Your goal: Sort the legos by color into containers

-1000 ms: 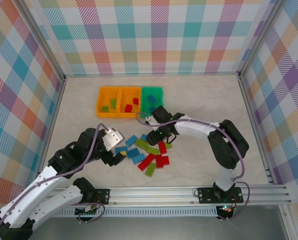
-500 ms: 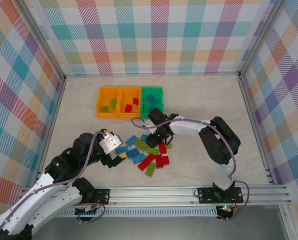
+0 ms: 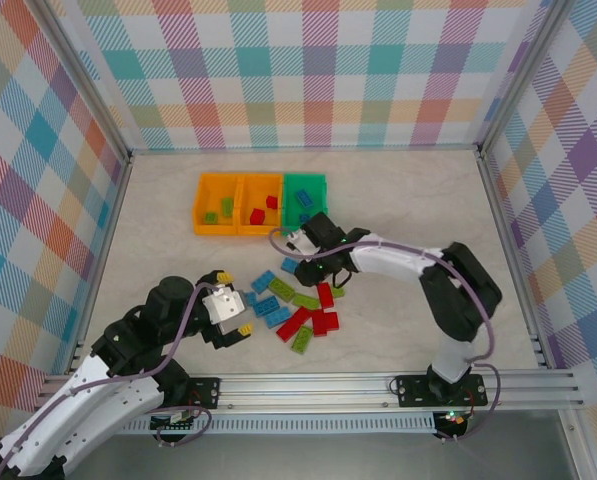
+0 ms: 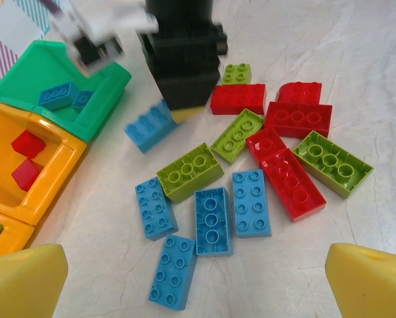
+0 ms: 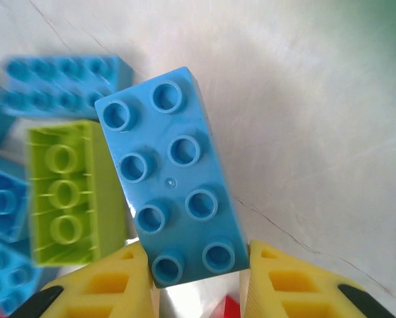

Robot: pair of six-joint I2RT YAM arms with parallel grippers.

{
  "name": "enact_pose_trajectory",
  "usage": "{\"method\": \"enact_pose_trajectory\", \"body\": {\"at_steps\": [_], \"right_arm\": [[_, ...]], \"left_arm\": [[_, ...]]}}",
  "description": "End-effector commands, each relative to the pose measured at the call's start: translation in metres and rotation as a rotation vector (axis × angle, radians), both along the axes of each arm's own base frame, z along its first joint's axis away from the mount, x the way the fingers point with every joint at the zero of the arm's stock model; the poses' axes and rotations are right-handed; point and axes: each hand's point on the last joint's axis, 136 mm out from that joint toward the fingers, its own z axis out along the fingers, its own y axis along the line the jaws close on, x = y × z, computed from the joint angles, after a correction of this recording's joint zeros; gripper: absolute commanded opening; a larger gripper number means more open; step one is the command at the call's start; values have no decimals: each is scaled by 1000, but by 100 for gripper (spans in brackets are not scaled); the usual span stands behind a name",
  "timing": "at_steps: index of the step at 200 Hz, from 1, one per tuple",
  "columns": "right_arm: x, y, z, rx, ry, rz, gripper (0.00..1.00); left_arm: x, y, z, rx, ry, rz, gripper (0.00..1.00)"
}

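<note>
My right gripper (image 5: 198, 281) is shut on a blue lego (image 5: 171, 179), its yellow fingers (image 5: 98, 288) pressing both long sides. In the top view this gripper (image 3: 298, 260) sits at the pile's far edge, just in front of the green container (image 3: 305, 182). The left wrist view shows the held blue lego (image 4: 150, 126) tilted under the black right gripper (image 4: 181, 66). My left gripper (image 3: 233, 303) stands open at the pile's near left, its yellow fingertips (image 4: 22, 281) wide apart with nothing between them. Loose red legos (image 3: 318, 312), blue legos (image 4: 211, 222) and lime legos (image 4: 190, 172) lie scattered.
The three joined containers (image 3: 261, 180) stand behind the pile. The left orange one (image 3: 200, 205) holds lime legos, the middle orange one (image 4: 58, 165) holds red legos, and the green one (image 4: 105, 86) holds blue legos. Plaid walls enclose the table on three sides.
My left gripper has drawn back toward the near edge, away from the pile. My right gripper has stayed at the pile's far edge and closed on a blue lego.
</note>
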Motion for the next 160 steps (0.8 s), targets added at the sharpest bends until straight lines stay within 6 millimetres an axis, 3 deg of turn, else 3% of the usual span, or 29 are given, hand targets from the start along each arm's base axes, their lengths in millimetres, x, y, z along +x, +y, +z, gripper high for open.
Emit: {"method": "enact_pose_trajectory", "body": {"at_steps": [1, 17, 35, 88, 116, 160], "right_arm": [[34, 5, 63, 144, -156, -112, 30], [65, -7, 78, 148, -212, -231, 30], [97, -17, 82, 147, -219, -341, 30], [159, -8, 71, 142, -206, -438, 36], [173, -6, 74, 146, -195, -455, 45], [167, -9, 97, 168, -214, -443, 49]], "left_arm": [[-1, -3, 2, -14, -30, -23, 100], [1, -3, 4, -20, -41, -12, 100], [5, 0, 5, -27, -59, 17, 100], [26, 17, 24, -97, -159, 185, 100], [28, 23, 30, -127, -194, 225, 100], [35, 33, 39, -147, -219, 299, 100]]}}
